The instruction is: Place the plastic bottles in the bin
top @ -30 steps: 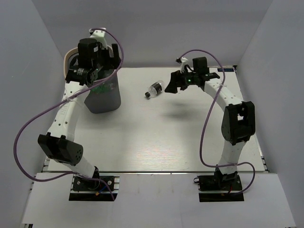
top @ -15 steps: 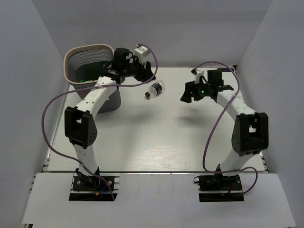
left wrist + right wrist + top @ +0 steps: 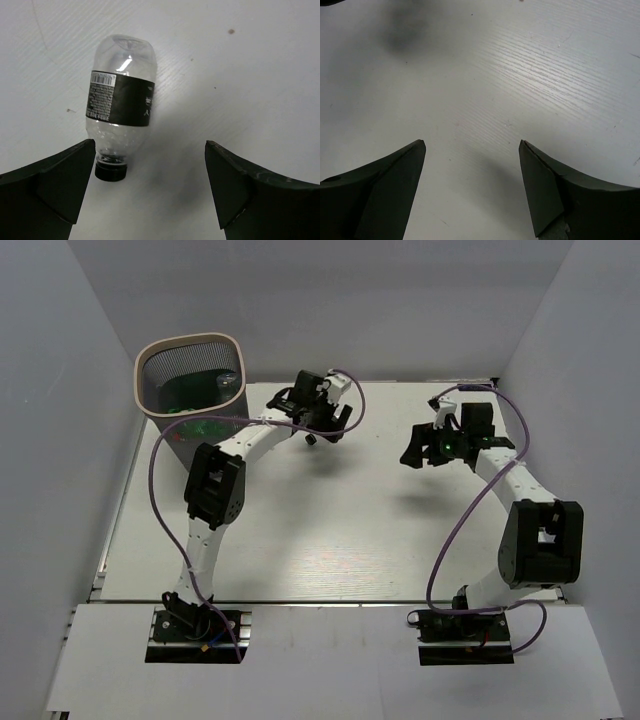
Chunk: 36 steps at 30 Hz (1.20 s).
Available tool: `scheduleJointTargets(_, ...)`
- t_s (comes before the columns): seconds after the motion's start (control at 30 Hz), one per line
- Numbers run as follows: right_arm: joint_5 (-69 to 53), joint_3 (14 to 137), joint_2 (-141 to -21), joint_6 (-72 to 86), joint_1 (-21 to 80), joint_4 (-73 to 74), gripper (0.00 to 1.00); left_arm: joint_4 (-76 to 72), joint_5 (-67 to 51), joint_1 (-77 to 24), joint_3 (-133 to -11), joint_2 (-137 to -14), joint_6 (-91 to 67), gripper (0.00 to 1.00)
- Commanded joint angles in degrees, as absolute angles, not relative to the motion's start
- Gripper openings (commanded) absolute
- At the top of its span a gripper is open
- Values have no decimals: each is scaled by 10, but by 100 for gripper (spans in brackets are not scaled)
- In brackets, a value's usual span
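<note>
A clear crushed plastic bottle with a black label and black cap lies on the white table. In the left wrist view its cap points toward my left finger. My left gripper hovers over it, open, with nothing between the jaws. From above, my left gripper hides most of that bottle; only the cap end shows. The bin stands at the far left corner, with green and clear bottles inside. My right gripper is open over bare table.
The white table is enclosed by pale walls at the back and both sides. Purple cables loop off both arms. The left arm stretches from its base across the front of the bin.
My left arm has swung from above the bin to the right and now hangs over the bottle on the table. My right gripper has drawn back to the right, away from the bottle.
</note>
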<state>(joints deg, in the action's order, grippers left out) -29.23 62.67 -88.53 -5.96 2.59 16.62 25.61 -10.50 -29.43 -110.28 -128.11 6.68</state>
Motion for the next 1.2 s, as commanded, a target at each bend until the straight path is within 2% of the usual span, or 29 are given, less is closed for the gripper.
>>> scheduleJointTargets(0.0, -318, 617, -850, -53, 15, 163, 81, 265, 0, -306, -1147, -1285, 91, 100)
scheduleJointTargets(0.27, -344, 581, -824, -34, 7, 155, 81, 253, 51, -306, -1161, -1343, 79, 100)
scheduleJointTargets(0.47, -354, 560, -800, -27, 9, 149, 81, 248, 76, -306, -1173, -1369, 69, 94)
scheduleJointTargets(0.57, -361, 549, -790, -21, -10, 149, 81, 248, 76, -306, -1173, -1375, 69, 85)
scheduleJointTargets(0.7, -366, 537, -779, -29, -10, 145, 76, 248, 54, -306, -1168, -1361, 58, 54)
scheduleJointTargets(0.73, -367, 534, -779, -30, -10, 142, 69, 248, 48, -306, -1168, -1348, 58, 35)
scheduleJointTargets(0.8, -385, 531, -781, -40, -10, 142, 57, 248, 27, -311, -1173, -1325, 53, 25)
scheduleJointTargets(0.83, -393, 527, -783, -42, -11, 142, 34, 243, 27, -311, -1163, -1308, 53, 23)
scheduleJointTargets(0.87, -402, 525, -787, -61, -11, 138, 19, 236, 19, -317, -1154, -1263, 48, 20)
scheduleJointTargets(0.9, -423, 519, -792, -67, -10, 139, 6, 225, 4, -317, -1145, -1236, 47, 18)
scheduleJointTargets(0.93, -428, 518, -793, -74, -7, 144, 0, 218, 4, -317, -1128, -1207, 41, 14)
scheduleJointTargets(1.07, -459, 513, -816, -126, -4, 156, 0, 218, 4, -304, -1114, -1063, -12, 12)
scheduleJointTargets(1.13, -460, 511, -823, -141, -1, 158, 7, 218, 55, -298, -1084, -979, -45, 12)
scheduleJointTargets(1.17, -461, 511, -825, -143, -2, 159, 7, 218, 76, -298, -1072, -953, -45, 12)
